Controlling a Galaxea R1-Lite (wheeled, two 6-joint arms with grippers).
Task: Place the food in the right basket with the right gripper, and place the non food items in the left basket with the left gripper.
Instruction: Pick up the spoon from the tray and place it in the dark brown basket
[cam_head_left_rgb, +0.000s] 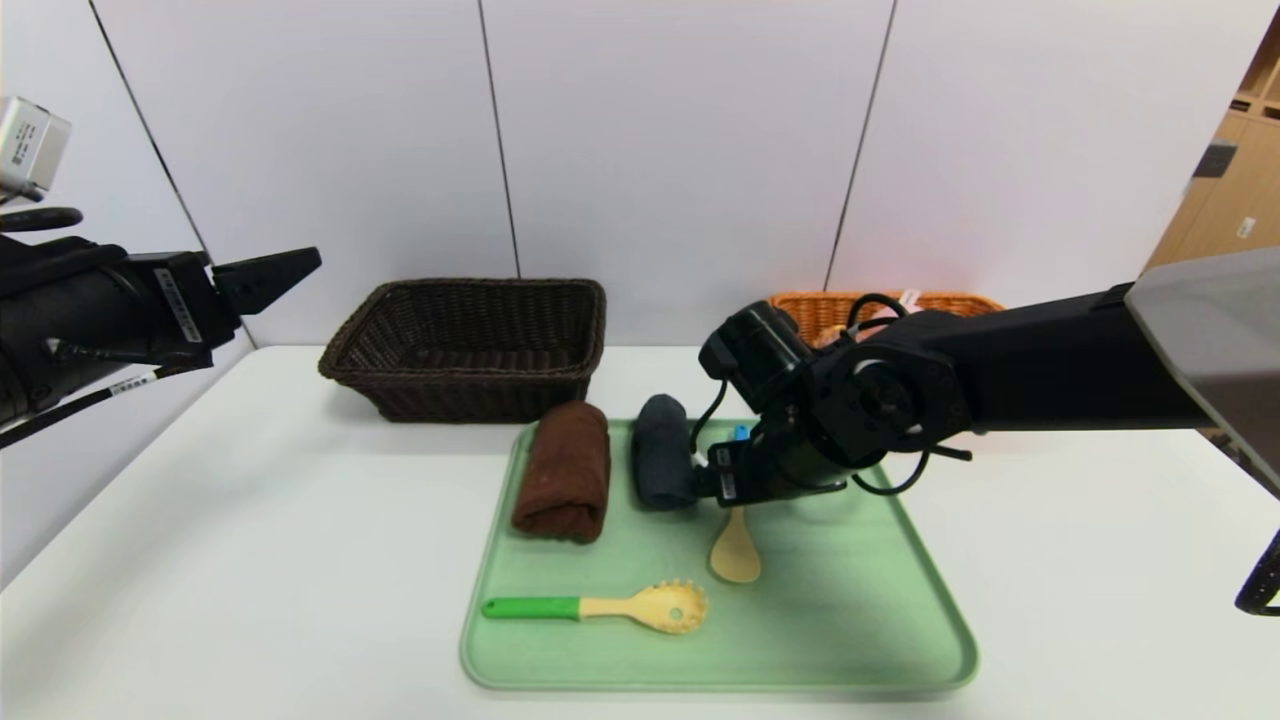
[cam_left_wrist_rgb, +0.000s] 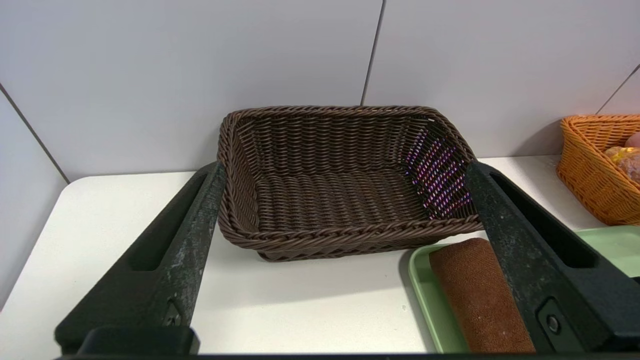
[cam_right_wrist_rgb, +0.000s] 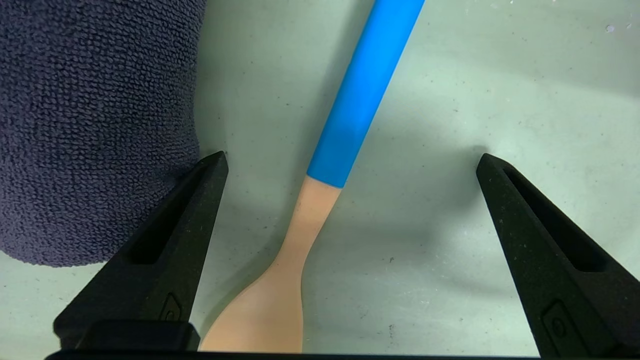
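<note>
The head camera looks forward and down over the desk (cam_head_left_rgb: 250, 520), taking in the green tray (cam_head_left_rgb: 850, 640) at 6 o'clock. The left wrist camera faces the brown basket (cam_left_wrist_rgb: 345, 170) from near, sharing it and the brown towel (cam_left_wrist_rgb: 480, 295) with the head view. The right wrist camera hangs very close above the tray, on the blue-handled spoon (cam_right_wrist_rgb: 360, 95).

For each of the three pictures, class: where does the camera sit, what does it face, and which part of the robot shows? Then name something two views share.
Head view: high on the robot, looking down at the green tray; both arms show.
Left wrist view: behind the open left gripper, facing the brown basket.
Right wrist view: behind the open right gripper, low over the blue-handled spoon beside the dark towel.
Shared: the brown towel appears in head and left wrist views.
</note>
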